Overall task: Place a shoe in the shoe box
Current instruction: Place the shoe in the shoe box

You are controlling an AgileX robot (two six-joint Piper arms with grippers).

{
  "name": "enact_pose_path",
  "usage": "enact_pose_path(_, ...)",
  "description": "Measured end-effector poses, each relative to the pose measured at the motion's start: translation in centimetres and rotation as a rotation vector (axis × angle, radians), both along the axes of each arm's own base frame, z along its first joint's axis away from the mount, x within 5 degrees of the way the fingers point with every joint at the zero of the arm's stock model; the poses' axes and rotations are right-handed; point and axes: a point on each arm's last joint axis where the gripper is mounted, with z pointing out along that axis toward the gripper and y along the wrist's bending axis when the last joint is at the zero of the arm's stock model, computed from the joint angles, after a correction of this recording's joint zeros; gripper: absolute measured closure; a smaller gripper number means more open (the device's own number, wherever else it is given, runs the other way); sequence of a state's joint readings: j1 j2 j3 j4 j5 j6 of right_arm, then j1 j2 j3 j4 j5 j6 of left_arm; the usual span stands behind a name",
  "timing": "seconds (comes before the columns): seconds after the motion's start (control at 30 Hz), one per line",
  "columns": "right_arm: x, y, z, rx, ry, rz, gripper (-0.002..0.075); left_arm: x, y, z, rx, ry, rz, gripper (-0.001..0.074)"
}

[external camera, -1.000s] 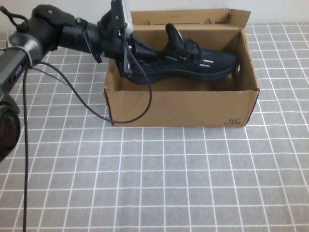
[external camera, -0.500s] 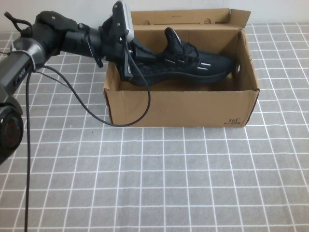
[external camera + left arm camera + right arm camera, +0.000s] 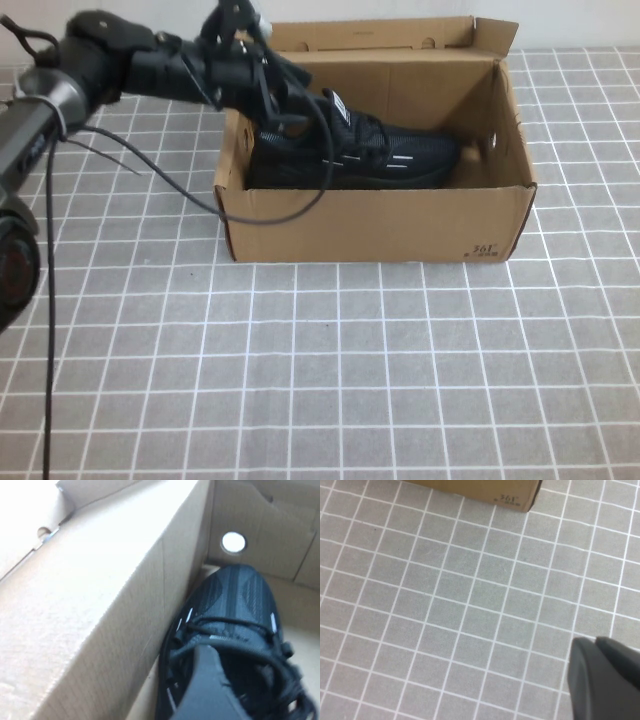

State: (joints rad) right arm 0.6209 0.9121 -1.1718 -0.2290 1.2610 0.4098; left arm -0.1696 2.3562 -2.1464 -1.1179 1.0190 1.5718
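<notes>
The black shoe (image 3: 350,152) is seen lying inside the brown shoe box (image 3: 375,218), with its toe pointed to the right end and its side close to the back wall. The box is set on a gray table (image 3: 330,370) with white lines. The left gripper (image 3: 268,92) is held over the box's left end, at the heel of the shoe; its jaws are partly open. The right gripper (image 3: 605,680) is kept high over the bare table, near the box corner, and its jaws are closed.
</notes>
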Motion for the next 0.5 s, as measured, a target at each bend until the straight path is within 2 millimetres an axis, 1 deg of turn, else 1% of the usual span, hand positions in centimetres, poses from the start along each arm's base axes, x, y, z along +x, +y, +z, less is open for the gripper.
enact_pose_path(0.07, 0.0, 0.0, 0.0, 0.0, 0.0, 0.0, 0.0742, -0.5, 0.0, 1.7, -0.021, 0.038, 0.035, 0.0311)
enact_pose_path(0.13, 0.0, 0.0, 0.0, 0.0, 0.0, 0.0, 0.0742, -1.1, 0.0, 3.6, -0.06, 0.12, 0.1, 0.0323)
enact_pose_path(0.2, 0.0, 0.0, 0.0, 0.0, 0.0, 0.0, 0.0743, -2.0, -0.3, 5.8, -0.1, 0.232, 0.195, 0.0344)
enact_pose_path(0.27, 0.0, 0.0, 0.0, 0.0, 0.0, 0.0, 0.0742, -3.1, -1.0, 7.5, -0.097, 0.325, 0.293, 0.0362)
enact_pose_path(0.33, 0.0, 0.0, 0.0, 0.0, 0.0, 0.0, 0.0742, -4.0, -1.9, 8.3, -0.042, 0.358, 0.368, 0.0369)
enact_pose_path(0.4, 0.0, 0.0, 0.0, 0.0, 0.0, 0.0, 0.0742, -4.8, -3.4, 8.4, -0.003, 0.399, 0.434, 0.0372)
enact_pose_path(0.5, 0.0, 0.0, 0.0, 0.0, 0.0, 0.0, 0.0742, -5.7, -5.7, 7.9, 0.08, 0.39, 0.498, 0.0374)
